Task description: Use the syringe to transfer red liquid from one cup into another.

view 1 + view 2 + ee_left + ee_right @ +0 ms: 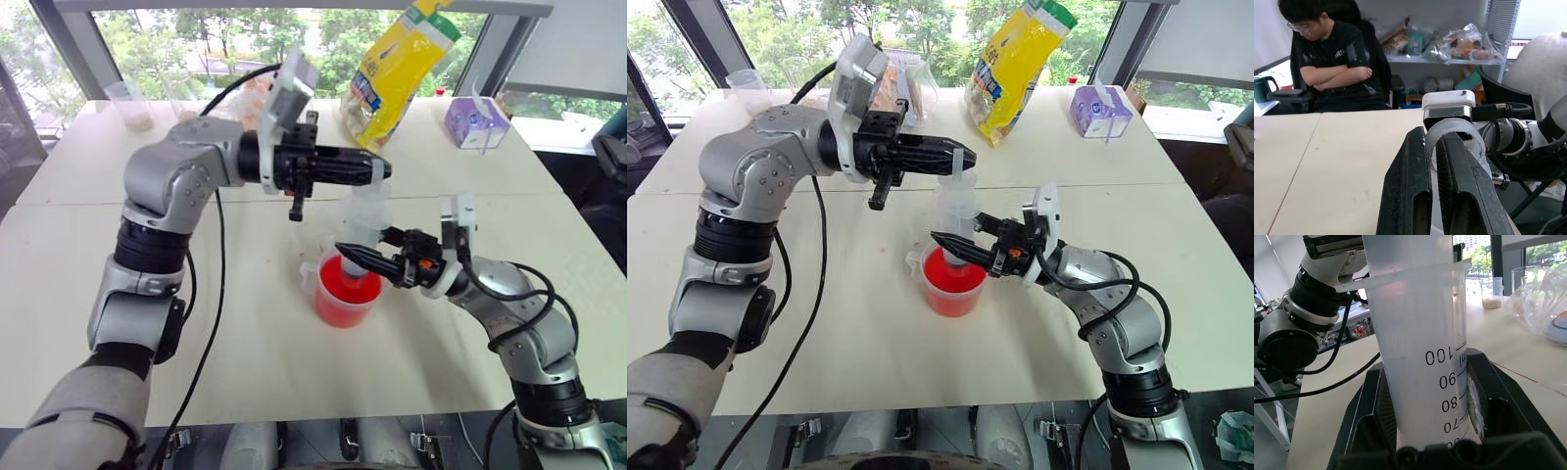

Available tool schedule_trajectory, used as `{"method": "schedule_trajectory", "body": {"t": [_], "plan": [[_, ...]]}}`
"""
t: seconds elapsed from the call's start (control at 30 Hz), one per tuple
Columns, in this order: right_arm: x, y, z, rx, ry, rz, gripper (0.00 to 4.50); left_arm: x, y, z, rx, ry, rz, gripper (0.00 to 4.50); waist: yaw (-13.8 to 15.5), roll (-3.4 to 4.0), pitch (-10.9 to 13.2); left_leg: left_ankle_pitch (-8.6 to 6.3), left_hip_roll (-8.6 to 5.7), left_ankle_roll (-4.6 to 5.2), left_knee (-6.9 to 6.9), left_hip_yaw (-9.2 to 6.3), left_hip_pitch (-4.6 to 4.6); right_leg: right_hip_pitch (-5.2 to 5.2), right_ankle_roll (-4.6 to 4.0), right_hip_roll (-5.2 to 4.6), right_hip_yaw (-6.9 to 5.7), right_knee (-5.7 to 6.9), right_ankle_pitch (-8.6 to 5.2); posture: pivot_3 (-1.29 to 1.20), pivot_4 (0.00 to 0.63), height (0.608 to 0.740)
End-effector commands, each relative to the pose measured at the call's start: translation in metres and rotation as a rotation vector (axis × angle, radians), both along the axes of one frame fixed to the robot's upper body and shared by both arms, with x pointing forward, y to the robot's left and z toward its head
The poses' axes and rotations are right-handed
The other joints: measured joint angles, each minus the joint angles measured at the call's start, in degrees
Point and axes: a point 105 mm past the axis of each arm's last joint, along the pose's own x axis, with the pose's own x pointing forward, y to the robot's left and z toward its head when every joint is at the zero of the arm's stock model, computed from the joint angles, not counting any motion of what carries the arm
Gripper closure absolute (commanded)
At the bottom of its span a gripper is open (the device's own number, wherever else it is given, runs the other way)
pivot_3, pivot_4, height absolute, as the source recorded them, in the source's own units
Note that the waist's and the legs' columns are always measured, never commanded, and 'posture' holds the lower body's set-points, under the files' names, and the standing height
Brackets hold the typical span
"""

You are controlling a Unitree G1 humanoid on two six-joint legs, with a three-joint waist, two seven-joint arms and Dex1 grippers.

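The spouted cup (pixel 343 304) stands mid-table, bright with red liquid (pixel 338 286). The syringe (pixel 365 223) stands upright over it, its lower end down in the cup. My right gripper (pixel 355 257) reaches in from the right, just above the rim, and is shut on the clear barrel (pixel 1420 357) at its black number marks. My left gripper (pixel 377 171) comes in level from the left and is shut on the white plunger top (pixel 1449 132). The other, smaller cup is out of view.
At the back of the table lie a yellow bag (pixel 402 69), a purple tissue box (pixel 475 122) and a clear plastic bag (pixel 901 83). Clear cups (pixel 132 103) stand at the far left corner. A person (pixel 1332 63) sits beyond the table's right side, arms crossed.
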Motion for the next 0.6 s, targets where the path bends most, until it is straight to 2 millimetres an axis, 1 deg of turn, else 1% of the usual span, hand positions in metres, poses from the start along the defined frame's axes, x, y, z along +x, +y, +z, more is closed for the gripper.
{"method": "schedule_trajectory", "body": {"t": [0.03,0.2,0.23,0.27,0.3,0.37,0.47,0.5,0.6], "plan": [[-0.015,0.014,0.003,-0.020,-0.020,0.097,2.99,-0.002,0.007,0.032,-0.102,-0.095,0.037,4.47,0.01,0.00,0.00,0.00,0.00,0.00,0.00,0.00,0.00,0.00,0.00,0.00,0.00,0.00,0.00,0.00,0.150,0.740],[-0.016,0.015,0.016,-0.009,-0.056,0.102,2.99,-0.001,0.009,0.016,-0.043,-0.067,0.037,4.47,0.00,0.00,0.00,0.00,0.00,0.00,0.00,0.00,0.00,0.00,0.00,0.00,0.00,0.00,0.00,0.00,0.150,0.740],[-0.016,0.016,0.018,-0.007,-0.064,0.104,2.99,0.000,0.009,0.010,-0.025,-0.063,0.039,3.75,0.00,0.00,0.00,0.00,0.00,0.00,0.00,0.00,0.00,0.00,0.00,0.00,0.00,0.00,0.00,0.00,0.150,0.740],[-0.017,0.016,0.020,-0.005,-0.070,0.107,2.99,0.001,0.010,0.006,-0.012,-0.060,0.043,3.48,-0.09,0.00,0.00,0.00,0.00,0.00,0.00,0.00,0.00,0.00,0.00,0.00,0.00,0.00,0.00,0.00,0.150,0.740],[-0.018,0.017,0.022,-0.004,-0.076,0.110,2.99,0.002,0.011,0.003,0.000,-0.059,0.048,3.03,-0.15,0.00,0.00,0.00,0.00,0.00,0.00,0.00,0.01,0.00,0.00,0.00,0.00,0.01,0.00,0.00,0.150,0.740],[-0.020,0.018,0.027,-0.001,-0.087,0.118,2.99,0.002,0.012,-0.002,0.016,-0.050,0.050,2.03,-0.09,0.00,0.00,0.00,0.01,0.00,0.00,-0.01,0.01,0.00,0.00,0.01,0.00,0.02,0.00,0.00,0.150,0.740],[-0.022,0.020,0.031,0.000,-0.097,0.127,2.99,0.002,0.016,-0.007,0.038,-0.055,0.057,0.69,-0.03,0.00,0.00,0.00,0.01,0.00,0.00,0.00,0.00,0.00,0.00,0.01,0.00,0.02,0.00,0.00,0.150,0.740],[-0.023,0.020,0.032,0.000,-0.099,0.129,2.99,0.002,0.018,-0.007,0.042,-0.056,0.058,0.05,-0.03,0.00,0.00,0.00,0.01,0.00,0.01,0.00,0.00,0.00,0.00,0.00,0.00,0.02,0.00,0.00,0.150,0.740],[-0.023,0.020,0.035,0.000,-0.104,0.130,2.99,0.003,0.024,-0.008,0.046,-0.059,0.072,0.05,-0.01,0.00,0.00,0.00,0.01,0.00,0.01,0.00,0.00,0.00,0.00,0.00,0.00,0.01,0.00,0.00,0.150,0.740]]}}
